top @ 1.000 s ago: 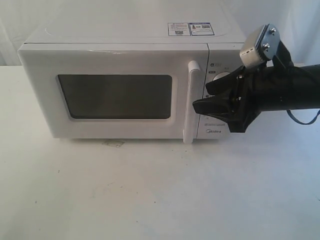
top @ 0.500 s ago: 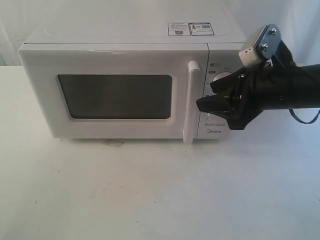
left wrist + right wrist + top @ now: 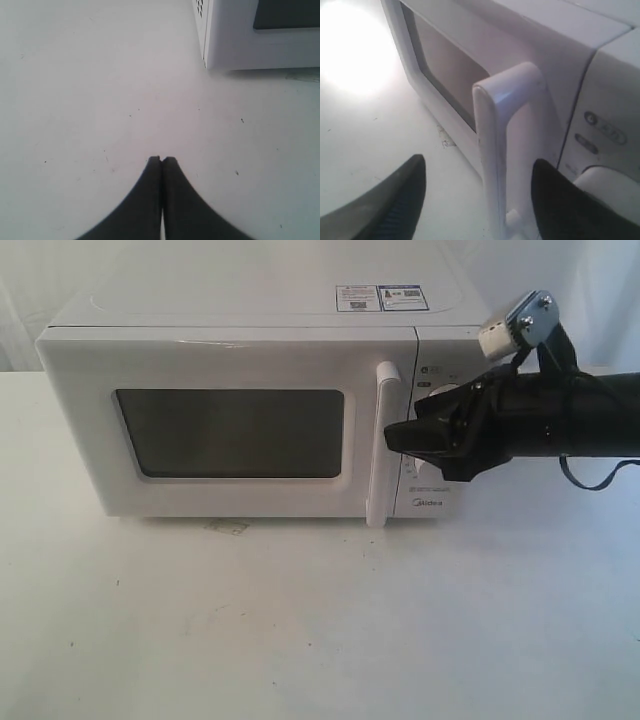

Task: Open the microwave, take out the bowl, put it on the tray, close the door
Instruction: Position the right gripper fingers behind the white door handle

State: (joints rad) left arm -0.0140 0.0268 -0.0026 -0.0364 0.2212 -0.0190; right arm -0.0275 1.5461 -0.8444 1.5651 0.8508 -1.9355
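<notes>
Handle [image 3: 507,100] between wide-spread jaws of right gripper [image 3: 479,164]; door [image 3: 230,430] shut.

The microwave [image 3: 240,350] looks like smooth white plastic, a bit shiny, and its door handle [image 3: 492,150] is the shiniest part. The window [image 3: 235,433] is dark and smooth. The table [image 3: 300,620] is white, dull and speckled. At three o'clock of the microwave, the right gripper [image 3: 392,437] is dull black, with a bare metal bracket [image 3: 520,328] at one o'clock of it.

microwave [image 3: 240,360] interior unseen, knob [image 3: 438,393] half covered
</notes>
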